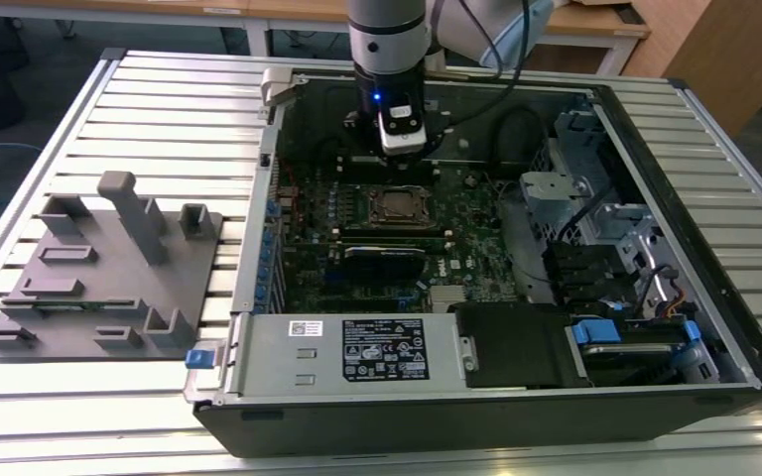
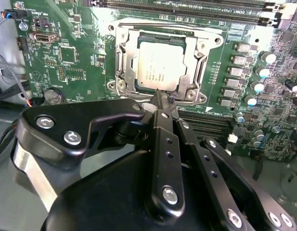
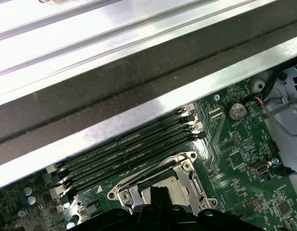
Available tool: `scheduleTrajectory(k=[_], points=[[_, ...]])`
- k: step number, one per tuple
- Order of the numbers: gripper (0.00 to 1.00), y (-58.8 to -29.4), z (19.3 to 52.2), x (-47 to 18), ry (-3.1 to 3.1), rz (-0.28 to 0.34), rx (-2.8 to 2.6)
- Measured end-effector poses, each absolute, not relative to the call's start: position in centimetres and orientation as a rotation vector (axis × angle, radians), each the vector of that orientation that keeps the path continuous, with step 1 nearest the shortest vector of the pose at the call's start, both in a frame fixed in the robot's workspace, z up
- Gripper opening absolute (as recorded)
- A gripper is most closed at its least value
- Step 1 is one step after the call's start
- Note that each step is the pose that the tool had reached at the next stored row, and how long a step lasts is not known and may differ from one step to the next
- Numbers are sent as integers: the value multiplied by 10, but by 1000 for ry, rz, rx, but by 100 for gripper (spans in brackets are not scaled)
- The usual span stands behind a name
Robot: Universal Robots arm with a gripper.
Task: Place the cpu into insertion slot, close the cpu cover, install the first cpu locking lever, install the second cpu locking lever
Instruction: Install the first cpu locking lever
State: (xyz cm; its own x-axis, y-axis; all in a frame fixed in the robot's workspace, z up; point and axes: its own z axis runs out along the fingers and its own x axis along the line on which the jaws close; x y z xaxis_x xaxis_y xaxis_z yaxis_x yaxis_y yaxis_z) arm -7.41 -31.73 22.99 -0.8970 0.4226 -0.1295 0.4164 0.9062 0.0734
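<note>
Ribbed pale metal table (image 1: pixel 156 99) carried the open black computer case (image 1: pixel 487 416) and its green motherboard (image 2: pixel 67 57). I saw the black gripper (image 2: pixel 160 98), fingers pinched together and holding nothing, just beside the dull-metal cpu cover (image 2: pixel 194 53) (already closed over the silver-grey cpu (image 2: pixel 155 65)).

Grey cylindrical arm (image 1: pixel 388 35), small blue light, black cable, black jaws linkage with silver screw heads (image 2: pixel 169 194)
</note>
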Motion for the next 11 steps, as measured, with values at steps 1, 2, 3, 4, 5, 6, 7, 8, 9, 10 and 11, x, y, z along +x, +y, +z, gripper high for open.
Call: scheduleTrajectory(k=[1, 2, 3, 4, 5, 6, 7, 8, 9, 10, 11], points=[[10, -317, 230, -74, 2933, 64, 649], [10, -317, 230, -74, 2942, 61, 651], [10, -317, 229, -74, 2951, 58, 653], [10, -317, 229, -74, 2962, 55, 656], [10, -317, 229, -74, 2975, 50, 659], [10, -317, 229, -74, 2990, 46, 662], [10, -317, 228, -74, 3006, 40, 666], [10, -317, 228, -74, 3022, 34, 669], [10, -317, 228, -74, 3033, 30, 672], [10, -317, 228, -74, 3034, 30, 672], [10, -317, 228, -74, 3034, 30, 672]])
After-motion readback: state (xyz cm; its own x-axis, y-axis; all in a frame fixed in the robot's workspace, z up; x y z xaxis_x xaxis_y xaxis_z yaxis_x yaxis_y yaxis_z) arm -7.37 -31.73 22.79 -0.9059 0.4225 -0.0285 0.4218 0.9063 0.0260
